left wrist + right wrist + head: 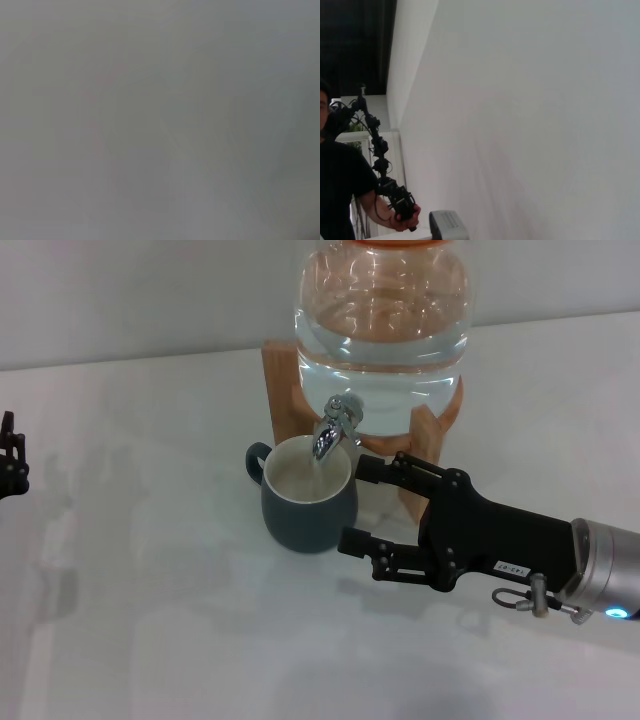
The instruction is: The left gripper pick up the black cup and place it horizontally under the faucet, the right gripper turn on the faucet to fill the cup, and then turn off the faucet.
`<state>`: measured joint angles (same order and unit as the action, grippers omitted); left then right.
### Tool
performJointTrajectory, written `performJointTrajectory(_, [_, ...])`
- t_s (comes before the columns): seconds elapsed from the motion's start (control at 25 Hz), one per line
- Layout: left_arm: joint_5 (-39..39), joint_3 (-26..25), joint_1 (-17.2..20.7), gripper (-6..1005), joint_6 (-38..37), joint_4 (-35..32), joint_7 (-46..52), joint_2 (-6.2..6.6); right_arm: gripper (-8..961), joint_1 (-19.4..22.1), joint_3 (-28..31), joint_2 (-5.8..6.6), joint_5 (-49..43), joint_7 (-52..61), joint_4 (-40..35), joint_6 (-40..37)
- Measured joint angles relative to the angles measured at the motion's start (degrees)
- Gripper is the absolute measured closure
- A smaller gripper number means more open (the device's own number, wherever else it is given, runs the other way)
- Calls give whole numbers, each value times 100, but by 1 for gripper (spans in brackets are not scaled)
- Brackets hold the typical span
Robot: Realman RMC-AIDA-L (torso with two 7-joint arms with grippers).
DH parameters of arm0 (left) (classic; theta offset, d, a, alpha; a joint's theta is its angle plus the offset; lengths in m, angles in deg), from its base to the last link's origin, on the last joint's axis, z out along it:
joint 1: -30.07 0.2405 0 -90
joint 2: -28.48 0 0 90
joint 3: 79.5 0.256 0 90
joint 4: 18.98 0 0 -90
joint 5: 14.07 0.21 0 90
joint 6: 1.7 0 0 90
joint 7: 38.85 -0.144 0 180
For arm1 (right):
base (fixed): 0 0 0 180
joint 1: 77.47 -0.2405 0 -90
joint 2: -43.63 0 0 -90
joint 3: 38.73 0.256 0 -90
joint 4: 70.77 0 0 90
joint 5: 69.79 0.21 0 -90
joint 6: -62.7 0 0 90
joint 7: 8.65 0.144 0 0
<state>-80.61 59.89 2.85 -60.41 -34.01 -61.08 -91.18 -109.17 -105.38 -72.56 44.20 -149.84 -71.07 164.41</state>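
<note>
The black cup stands upright on the white table, its mouth right under the faucet. A thin pale streak below the spout looks like water running into the cup. The cup's handle points left and back. My right gripper is open, just right of the cup and lower than the faucet's lever, touching neither. One finger reaches toward the wooden stand, the other lies nearer the front. Only a bit of my left gripper shows at the far left edge, well away from the cup. The left wrist view is a blank grey.
A large clear glass jar of water sits on a tan wooden stand behind the cup. In the right wrist view a white surface fills the picture, with a pale grey vented box and a person at the edge.
</note>
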Motion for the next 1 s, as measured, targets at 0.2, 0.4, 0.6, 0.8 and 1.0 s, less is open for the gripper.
performJointTrajectory(0.2, [0, 9, -29, 608, 56, 25, 0, 3, 98, -62, 0, 0, 0, 2, 22, -100])
performJointTrajectory(0.4, [1, 56, -59, 608, 152, 26, 0, 4, 98, -107, 23, 0, 31, 4, -11, -373])
performJointTrajectory(0.6, [1, 56, -73, 608, 174, 35, 0, 4, 98, -146, 33, 0, 60, 4, -47, -605])
performJointTrajectory(0.8, [1, 54, -73, 608, 175, 35, 0, 4, 98, -202, 37, 0, 62, 4, -51, -633])
performJointTrajectory(1.0, [1, 53, -72, 608, 175, 40, 0, 4, 98, -227, 38, 0, 64, 4, -51, -634])
